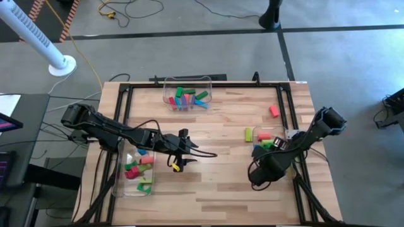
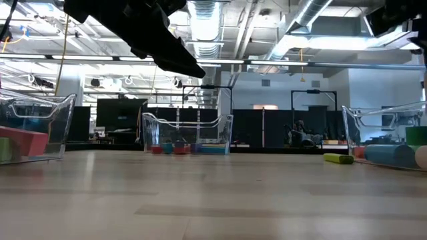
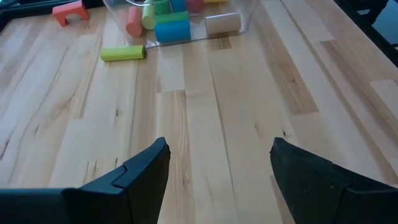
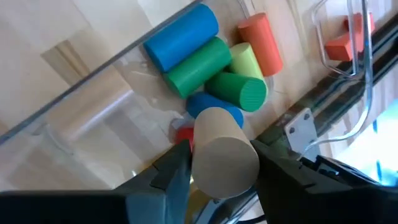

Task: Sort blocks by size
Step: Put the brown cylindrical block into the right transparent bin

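Hovering over the clear bin [image 4: 93, 118] at the right side of the table [image 1: 214, 189], the right gripper [image 4: 217, 168] is carrying a tan cylinder [image 4: 224, 152] between its two dark fingers, which are pressing against its sides. It is hanging just above the blocks already lying in that bin, so I judge it is about to let go and add this one to the pile of big round pieces. Below it I am counting one blue cylinder [image 4: 181, 36], two green cylinders, a pale lime one [image 4: 245, 61], an orange one [image 4: 261, 42], and a second blue piece partly hidden under the tan one, with a scrap of red beside it.

Farther along, the left gripper [image 3: 217, 177] is waiting near the middle of the table with its fingers spread wide and nothing between them, next to the bin on the left [image 1: 120, 186], which is holding a handful of green and pink blocks that I cannot count surely.

Still loose on the wood, I am seeing one lime cylinder [image 1: 249, 134] just outside the right bin and one red arch block [image 1: 274, 111] farther off toward the far right corner, so the sorting is not yet finished.

Farthest away, the third bin [image 1: 169, 85] at the back edge is holding a mixed heap of green, pink, blue and red pieces.
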You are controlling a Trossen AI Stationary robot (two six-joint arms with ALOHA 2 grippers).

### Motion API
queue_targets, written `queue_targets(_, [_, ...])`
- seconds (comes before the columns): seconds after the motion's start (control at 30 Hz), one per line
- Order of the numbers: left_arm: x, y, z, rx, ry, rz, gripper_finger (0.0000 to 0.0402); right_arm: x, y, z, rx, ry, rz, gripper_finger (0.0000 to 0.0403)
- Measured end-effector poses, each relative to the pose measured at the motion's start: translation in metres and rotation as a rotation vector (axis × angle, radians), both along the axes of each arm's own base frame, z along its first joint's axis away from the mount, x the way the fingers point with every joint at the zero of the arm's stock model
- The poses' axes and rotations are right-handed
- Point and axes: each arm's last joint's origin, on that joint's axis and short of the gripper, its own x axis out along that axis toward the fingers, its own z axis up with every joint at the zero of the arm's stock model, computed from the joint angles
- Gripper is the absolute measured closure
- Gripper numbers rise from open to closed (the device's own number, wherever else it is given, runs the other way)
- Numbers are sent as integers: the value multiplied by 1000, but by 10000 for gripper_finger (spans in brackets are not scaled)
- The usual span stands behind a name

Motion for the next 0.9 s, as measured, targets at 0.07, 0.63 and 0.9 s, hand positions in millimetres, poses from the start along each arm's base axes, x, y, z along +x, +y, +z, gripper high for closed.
queue_targets(0.07, [0,0,0,0,0,0,134,0,1,0,4,-9,-3,205])
queue_targets(0.63, [0,0,0,10,-1,-5,134,-7,19,-3,100,-18,-28,170])
queue_targets(0.9, [0,0,0,16,-2,-9,134,-2,42,-7,333,-74,27,171])
